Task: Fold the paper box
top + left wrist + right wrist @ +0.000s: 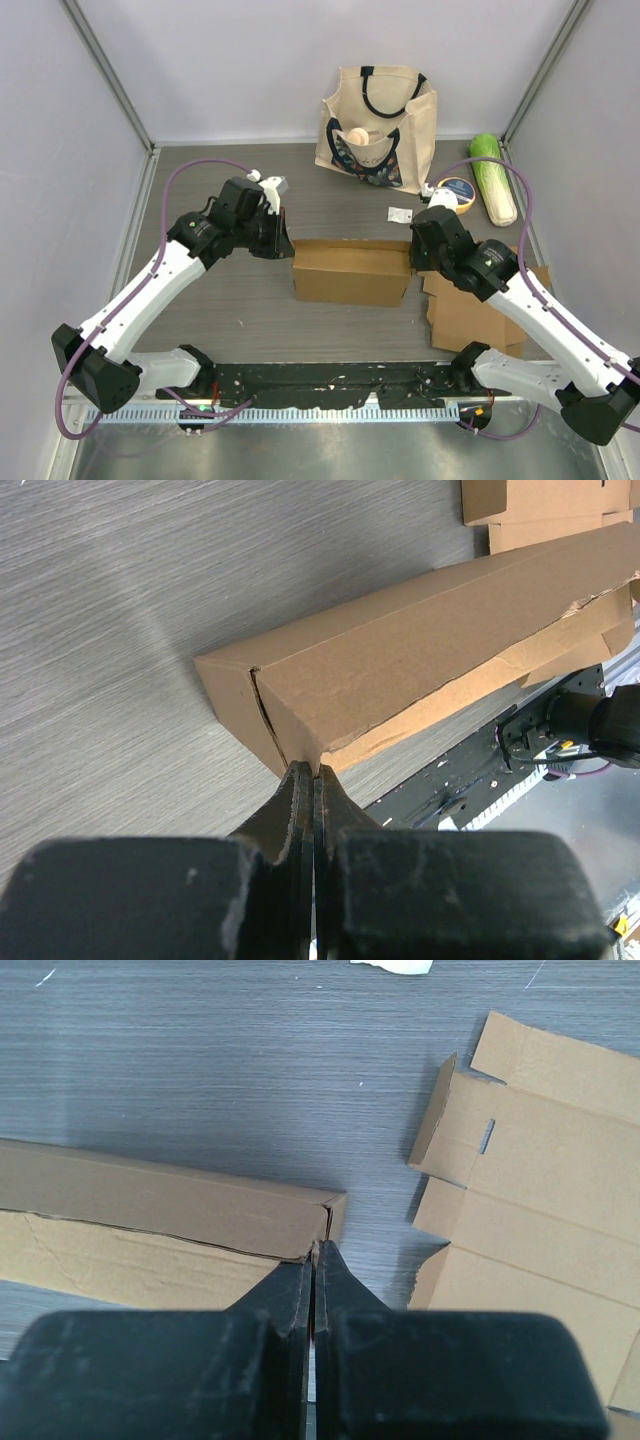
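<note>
The box (350, 272) lies in the middle of the table (230, 310), between the two arms. The left gripper (308, 772) and right gripper (314, 1252) each have fingers pressed together, tips touching its ends. Push both ends in gently and evenly, so it does not twist.

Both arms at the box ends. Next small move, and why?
Probably press down along the front seam to close it: it gapes, and the left gripper and right gripper, both shut, sit at opposite end corners of the cardboard box.

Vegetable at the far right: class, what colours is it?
The vegetable is green fading to white, seen in the top view.
</note>
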### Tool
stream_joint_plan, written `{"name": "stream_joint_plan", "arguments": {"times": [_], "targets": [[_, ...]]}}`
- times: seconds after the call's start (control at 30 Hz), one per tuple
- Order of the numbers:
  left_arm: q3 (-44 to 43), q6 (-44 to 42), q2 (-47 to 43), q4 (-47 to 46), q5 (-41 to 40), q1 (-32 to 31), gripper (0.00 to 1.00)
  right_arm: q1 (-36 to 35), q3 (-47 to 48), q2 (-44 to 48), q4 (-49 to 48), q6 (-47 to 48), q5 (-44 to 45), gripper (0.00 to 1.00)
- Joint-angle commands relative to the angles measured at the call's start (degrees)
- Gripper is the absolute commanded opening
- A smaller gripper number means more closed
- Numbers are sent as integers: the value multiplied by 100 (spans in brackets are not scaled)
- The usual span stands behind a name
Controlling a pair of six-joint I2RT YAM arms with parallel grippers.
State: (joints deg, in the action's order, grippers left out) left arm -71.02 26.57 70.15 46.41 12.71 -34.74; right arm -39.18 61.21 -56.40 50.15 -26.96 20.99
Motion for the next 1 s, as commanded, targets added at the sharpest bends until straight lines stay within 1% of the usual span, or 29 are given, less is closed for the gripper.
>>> {"name": "stream_joint_plan", "arguments": {"times": [0.0,0.13,0.27,0.37,0.47,0.6,0.7,0.83,0.87,0.9,0.97], "targets": [[-184,-46,34,8,109,-15,0,94,330,-160,56,-512,-516,1],[-140,-20,43,-53,153,-15,0,305,339,-266,153,-661,-807,1],[-113,-11,25,-62,170,-15,0,376,295,-292,162,-661,-895,1],[-113,-20,8,-54,162,-15,0,376,181,-257,65,-451,-887,1],[-87,6,-1,-88,188,-15,0,376,84,-275,65,-30,-799,1],[88,77,-71,-229,232,-15,0,315,-266,-108,-320,349,-764,1],[203,138,-63,-308,258,-15,0,174,-346,41,-593,551,-641,1],[291,217,-159,-369,294,-15,0,139,-443,191,-865,324,-658,1],[404,296,-203,-439,302,-15,0,17,-548,356,-988,166,-641,1],[492,340,-264,-536,311,-15,0,-63,-853,488,-1312,87,-475,1],[835,480,-466,-887,285,-24,0,-230,-1224,752,-1665,-167,-281,1]]}}
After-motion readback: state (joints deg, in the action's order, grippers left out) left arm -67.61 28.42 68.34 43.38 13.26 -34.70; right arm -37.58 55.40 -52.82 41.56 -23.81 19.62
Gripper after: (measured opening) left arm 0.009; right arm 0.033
